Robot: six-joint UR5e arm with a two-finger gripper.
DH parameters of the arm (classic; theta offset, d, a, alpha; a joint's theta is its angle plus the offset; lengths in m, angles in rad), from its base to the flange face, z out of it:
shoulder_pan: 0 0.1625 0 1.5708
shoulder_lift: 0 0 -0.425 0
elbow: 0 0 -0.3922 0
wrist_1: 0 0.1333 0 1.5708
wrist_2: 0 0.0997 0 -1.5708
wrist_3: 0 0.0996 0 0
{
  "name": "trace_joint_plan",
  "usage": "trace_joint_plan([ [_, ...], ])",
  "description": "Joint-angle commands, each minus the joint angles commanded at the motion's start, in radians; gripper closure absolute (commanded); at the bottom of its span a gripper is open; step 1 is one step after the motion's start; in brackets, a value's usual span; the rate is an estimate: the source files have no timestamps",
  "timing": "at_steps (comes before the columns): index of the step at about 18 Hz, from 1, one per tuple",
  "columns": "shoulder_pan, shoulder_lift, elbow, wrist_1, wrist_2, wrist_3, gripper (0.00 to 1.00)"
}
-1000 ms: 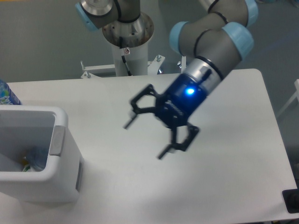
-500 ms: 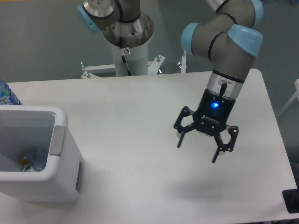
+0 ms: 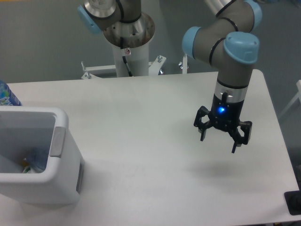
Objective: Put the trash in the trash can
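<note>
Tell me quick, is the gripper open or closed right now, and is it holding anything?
Gripper: open, fingers spread, holding nothing, above the table.

Trash can at the front left corner of the table, partly cut off by the left edge of the view. Inside the can, low against its right wall, the crushed bottle, only partly visible. Second bottle just behind the can, at the left edge of the table. Gripper above the right half of the table, nearer the right edge than the centre, pointing down, fingers spread with nothing between them, well apart from the can. Arm base column behind the rear edge of the table, near its middle.
</note>
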Motion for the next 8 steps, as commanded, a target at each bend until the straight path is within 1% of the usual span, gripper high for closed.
trace_joint_plan([
  [4, -0.028, -0.003, -0.002, -0.009, 0.101, 0.014, 0.00],
  [8, -0.029, -0.002, -0.014, -0.009, 0.123, 0.035, 0.00],
])
